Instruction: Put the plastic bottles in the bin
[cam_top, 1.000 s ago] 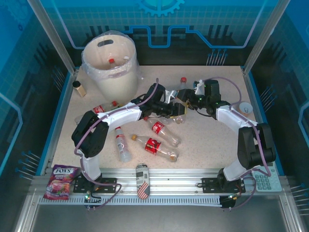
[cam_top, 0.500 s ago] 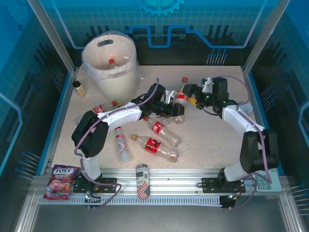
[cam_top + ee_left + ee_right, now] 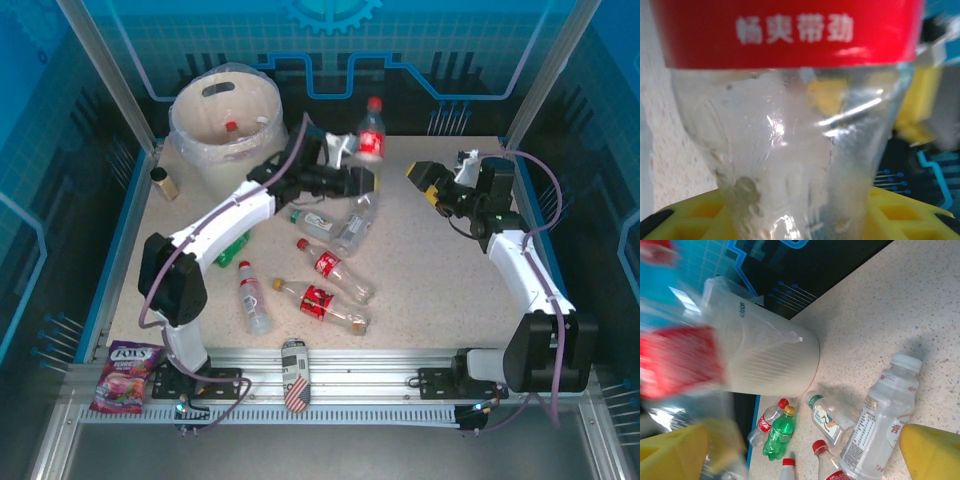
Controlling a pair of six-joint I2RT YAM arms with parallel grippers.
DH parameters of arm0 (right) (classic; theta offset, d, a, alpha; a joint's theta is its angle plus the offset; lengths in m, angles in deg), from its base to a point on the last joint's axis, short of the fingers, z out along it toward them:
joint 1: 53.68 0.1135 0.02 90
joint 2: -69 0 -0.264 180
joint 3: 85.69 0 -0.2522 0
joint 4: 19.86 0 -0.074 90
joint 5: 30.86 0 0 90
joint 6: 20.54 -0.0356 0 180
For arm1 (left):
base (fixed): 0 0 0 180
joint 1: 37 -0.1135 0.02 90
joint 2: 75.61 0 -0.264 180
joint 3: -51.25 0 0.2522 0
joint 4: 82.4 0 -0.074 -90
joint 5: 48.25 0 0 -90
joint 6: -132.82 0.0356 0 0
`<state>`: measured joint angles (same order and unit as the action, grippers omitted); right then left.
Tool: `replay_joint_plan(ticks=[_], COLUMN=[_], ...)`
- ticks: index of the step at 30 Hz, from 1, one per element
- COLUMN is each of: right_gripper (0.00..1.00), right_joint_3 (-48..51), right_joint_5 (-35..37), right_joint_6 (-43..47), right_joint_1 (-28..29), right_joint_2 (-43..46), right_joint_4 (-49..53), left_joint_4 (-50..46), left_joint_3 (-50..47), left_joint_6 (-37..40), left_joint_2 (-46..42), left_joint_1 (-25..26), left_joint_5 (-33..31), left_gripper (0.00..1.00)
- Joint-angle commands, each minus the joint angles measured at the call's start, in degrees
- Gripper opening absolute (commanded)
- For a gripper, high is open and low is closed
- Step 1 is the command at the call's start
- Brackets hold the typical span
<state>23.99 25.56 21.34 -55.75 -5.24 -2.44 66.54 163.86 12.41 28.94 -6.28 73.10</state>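
Bin (image 3: 225, 165): upper left of the overhead frame, upright, with its clear liner folded over the rim. One red-capped bottle (image 3: 231, 126) already lies inside. The mouth is unobstructed, so it can take bottles from above.

Green bottle (image 3: 232, 250): on its side on the table (image 3: 440, 270), left of centre, just beside the left forearm. Not yet collected.

Loose bottles (image 3: 335, 270): at least five lie flat around mid-frame, below the left arm. One small red-capped bottle is to the left, two pale ones lie near the arm, and two red-labelled ones lie lower in the frame (none touching a gripper). Judged outstanding work; most of the task remains.

Left gripper (image 3: 360, 180): upper centre, right of the bin. Its jaws are closed onto the lower clear body of a bottle. The left wrist view shows yellow pads on either side of the narrowing base.

Held bottle (image 3: 371, 140): red label and red cap, standing cap-up above the left gripper and clear of the table. In my judgement it is gripped low so the body can drop freely on release, and held high to pass over the bin's rim. It is beside the bin, not over it.

Right gripper (image 3: 428, 182): upper right, well apart from the held bottle. Its jaws are spread wide with nothing between them. Its wrist view looks across to the bin and the loose bottles. It likely stands aside to leave the left arm's path free.
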Motion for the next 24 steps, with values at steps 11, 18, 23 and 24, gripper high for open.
replay_joint_plan(ticks=[11, 18, 23, 24], right_gripper=[0.98, 0.98, 0.99, 0.99], right_joint_3=[2.51, 2.94, 2.67, 2.83], right_joint_5=[2.67, 3.72, 5.09, 5.28], right_joint_6=[5.53, 7.69, 10.44, 10.71], right_joint_1=[-0.66, -0.79, -1.0, -1.07], right_joint_2=[3.07, 4.01, 5.08, 5.19], right_joint_4=[7.07, 9.61, 13.04, 13.28], left_joint_4=[-16.9, -21.22, -31.05, -32.65], left_joint_3=[24.8, 30.23, 39.95, 41.24], left_joint_6=[10.98, 17.42, 25.85, 27.11], left_joint_2=[-0.54, 5.52, 13.03, 14.24], left_joint_1=[-22.99, -30.17, -32.36, -32.59], left_joint_5=[-10.06, -15.68, -17.45, -17.33], left_gripper=[0.23, 0.19, 0.2, 0.2])
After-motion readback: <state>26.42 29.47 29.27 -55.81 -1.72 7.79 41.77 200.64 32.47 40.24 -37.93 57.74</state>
